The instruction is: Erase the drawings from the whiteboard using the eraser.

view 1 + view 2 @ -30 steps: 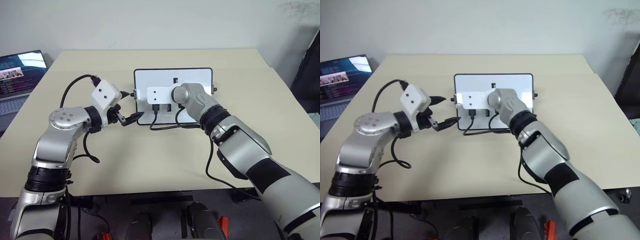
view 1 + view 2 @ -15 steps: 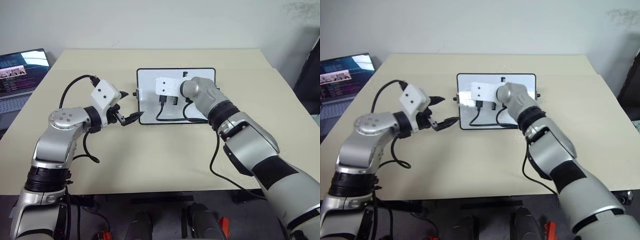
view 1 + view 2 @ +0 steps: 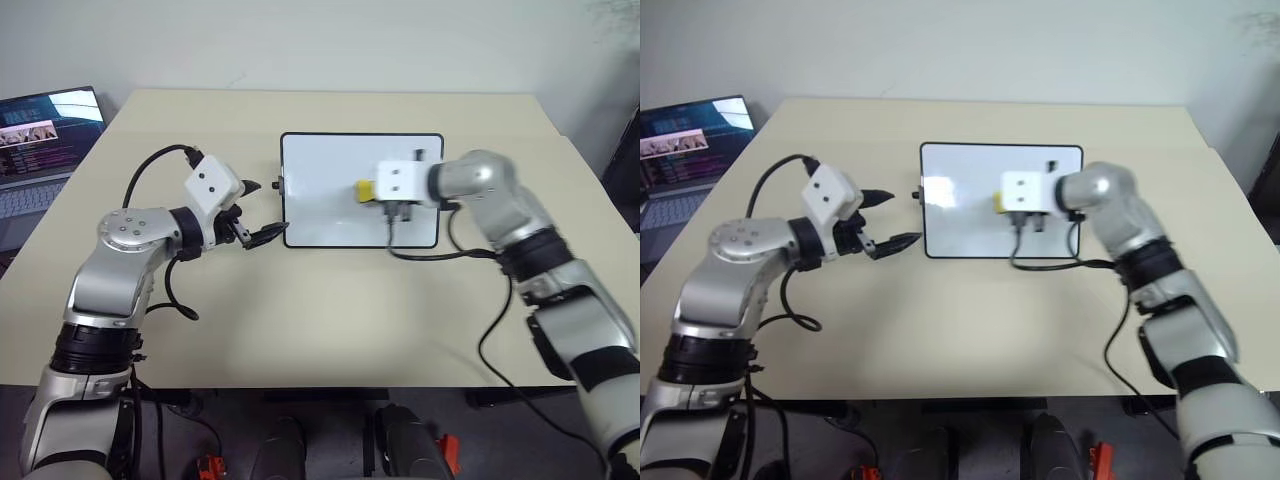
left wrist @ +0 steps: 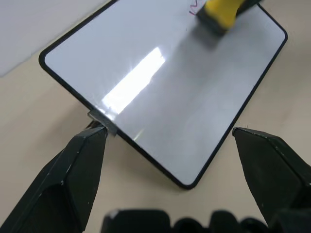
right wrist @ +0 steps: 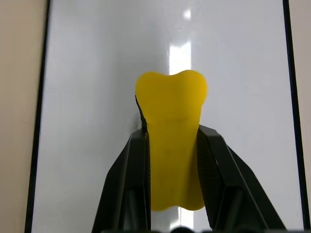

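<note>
Yellow eraser (image 5: 171, 145), pinched in the closed right gripper (image 5: 170, 141), over mid-whiteboard (image 3: 330, 215). Left gripper (image 4: 170, 145), jaws wide and empty, braces the board's left edge. Risk: sideways strokes could slide the board on the bench (image 3: 300, 320); red drawings (image 4: 194, 6) remain.

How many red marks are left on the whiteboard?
1 visible: a red stroke beside the eraser on the whiteboard. The right hand may hide more.

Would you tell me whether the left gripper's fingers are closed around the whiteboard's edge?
No, the left gripper has its fingers spread wide apart beside the whiteboard, one tip near its side knob, gripping nothing.
</note>
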Motion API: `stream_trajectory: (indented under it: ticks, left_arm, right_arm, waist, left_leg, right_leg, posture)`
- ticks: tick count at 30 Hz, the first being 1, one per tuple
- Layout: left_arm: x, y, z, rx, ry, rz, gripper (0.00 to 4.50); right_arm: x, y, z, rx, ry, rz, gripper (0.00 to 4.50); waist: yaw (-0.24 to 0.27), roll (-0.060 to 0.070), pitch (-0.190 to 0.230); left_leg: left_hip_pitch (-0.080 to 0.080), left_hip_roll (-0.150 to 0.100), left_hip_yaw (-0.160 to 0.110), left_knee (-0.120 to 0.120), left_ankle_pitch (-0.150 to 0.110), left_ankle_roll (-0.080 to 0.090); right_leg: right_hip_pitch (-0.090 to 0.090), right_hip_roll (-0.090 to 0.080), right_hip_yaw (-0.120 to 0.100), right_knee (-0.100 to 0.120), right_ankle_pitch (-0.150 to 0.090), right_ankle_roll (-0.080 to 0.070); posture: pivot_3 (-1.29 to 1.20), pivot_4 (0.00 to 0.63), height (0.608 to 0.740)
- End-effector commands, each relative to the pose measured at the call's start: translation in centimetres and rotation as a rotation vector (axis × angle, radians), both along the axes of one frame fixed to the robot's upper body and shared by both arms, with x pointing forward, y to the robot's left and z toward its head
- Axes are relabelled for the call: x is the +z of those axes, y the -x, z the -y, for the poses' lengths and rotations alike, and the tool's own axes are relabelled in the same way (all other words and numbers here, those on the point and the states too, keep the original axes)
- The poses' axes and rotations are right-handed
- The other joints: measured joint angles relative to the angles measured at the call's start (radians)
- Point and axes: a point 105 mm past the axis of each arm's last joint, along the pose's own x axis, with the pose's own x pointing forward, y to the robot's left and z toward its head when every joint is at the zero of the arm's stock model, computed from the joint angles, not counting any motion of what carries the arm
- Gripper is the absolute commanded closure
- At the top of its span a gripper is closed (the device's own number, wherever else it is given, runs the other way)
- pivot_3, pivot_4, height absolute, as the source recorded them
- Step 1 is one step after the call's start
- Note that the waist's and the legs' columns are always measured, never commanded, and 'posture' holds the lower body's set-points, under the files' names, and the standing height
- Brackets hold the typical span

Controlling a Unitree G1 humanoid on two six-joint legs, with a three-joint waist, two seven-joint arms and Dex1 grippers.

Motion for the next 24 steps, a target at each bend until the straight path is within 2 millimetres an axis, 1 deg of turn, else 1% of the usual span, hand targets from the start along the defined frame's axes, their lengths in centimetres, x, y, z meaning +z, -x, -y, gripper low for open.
stream_trajectory:
  ticks: [1,3,4,5,8,10,14,17,21,23,24]
  left_arm:
    - [2.0,0.3,-0.7,-0.011,-0.023,0.061,0.00]
    - [2.4,0.4,-1.0,-0.014,-0.036,0.066,0.00]
    - [2.5,0.4,-1.2,-0.014,-0.041,0.068,0.00]
    - [2.7,0.4,-1.3,-0.013,-0.047,0.071,0.00]
    - [3.1,0.5,-1.7,-0.012,-0.059,0.075,0.00]
    - [3.2,0.6,-2.0,-0.009,-0.069,0.078,0.00]
    - [3.6,0.7,-2.2,-0.009,-0.087,0.084,0.00]
    - [4.0,0.8,-2.2,-0.011,-0.092,0.096,0.00]
    - [4.2,0.8,-2.2,-0.009,-0.099,0.104,0.00]
    - [4.4,0.7,-2.1,-0.010,-0.096,0.120,0.00]
    - [4.7,0.6,-2.0,-0.007,-0.089,0.137,0.00]
  right_arm:
    - [3.3,0.1,3.1,-0.086,-0.024,0.092,3.53]
    - [3.9,0.1,5.2,-0.141,-0.017,0.108,3.53]
    - [4.0,0.2,5.7,-0.148,-0.011,0.107,3.53]
    - [4.2,0.3,6.6,-0.166,-0.004,0.108,3.53]
    - [4.5,0.6,8.5,-0.202,0.006,0.111,3.53]
    - [4.9,0.8,9.4,-0.218,-0.011,0.112,3.53]
    - [5.6,1.1,10.2,-0.231,-0.065,0.111,3.53]
    - [5.5,0.9,11.0,-0.251,-0.038,0.117,3.53]
    - [6.0,0.7,10.5,-0.241,-0.064,0.126,3.53]
    - [6.2,0.6,10.2,-0.237,-0.107,0.124,3.53]
    - [6.4,0.6,9.8,-0.230,-0.159,0.109,3.53]
  waist:
    - [-0.005,0.001,0.000]
    - [-0.007,0.001,0.001]
    - [-0.007,0.001,0.001]
    - [-0.007,0.001,0.001]
    - [-0.007,0.001,0.001]
    - [-0.005,0.000,0.001]
    - [-0.006,0.001,0.002]
    - [-0.005,0.001,0.002]
    - [-0.006,0.001,0.002]
    - [-0.006,0.001,0.002]
    - [-0.006,0.001,0.002]
  left_leg:
    - [0.000,0.000,0.000,0.000,0.000,0.000]
    - [0.000,0.000,0.002,0.000,0.000,0.000]
    - [0.000,0.000,0.002,0.000,0.000,0.000]
    - [0.000,0.000,0.002,0.000,0.000,0.000]
    - [0.001,0.000,0.002,0.000,0.000,0.000]
    - [0.001,0.000,0.003,0.000,0.000,0.000]
    - [0.001,0.000,0.003,0.000,0.000,0.000]
    - [0.001,0.000,0.003,0.000,0.000,0.000]
    - [0.001,0.000,0.004,0.000,0.000,0.000]
    - [0.001,0.000,0.004,0.000,0.000,0.000]
    - [0.001,0.000,0.004,0.000,0.000,0.000]
  right_leg:
    - [0.000,0.000,0.000,0.000,0.000,0.000]
    - [-0.001,0.000,0.001,0.000,0.000,0.000]
    - [-0.001,0.000,0.002,0.000,0.000,0.000]
    - [-0.001,0.000,0.002,0.000,0.000,0.000]
    - [0.000,0.000,0.002,0.000,-0.001,0.001]
    - [0.000,0.000,0.002,0.000,-0.001,0.002]
    - [0.000,0.000,0.003,0.000,-0.001,0.001]
    - [0.000,0.000,0.003,0.000,-0.001,0.001]
    - [0.000,0.000,0.003,0.000,-0.001,0.001]
    - [-0.001,0.000,0.003,0.000,-0.001,0.001]
    - [0.000,0.000,0.003,0.000,-0.001,0.001]
  posture:
    - [0.00,0.150,0.740]
    - [0.00,0.150,0.740]
    - [0.00,0.150,0.740]
    - [0.00,0.150,0.740]
    - [0.00,0.150,0.740]
    - [0.00,0.150,0.740]
    - [0.00,0.150,0.740]
    - [0.00,0.150,0.740]
    - [0.00,0.150,0.740]
    - [0.00,0.150,0.740]
    - [0.00,0.150,0.740]
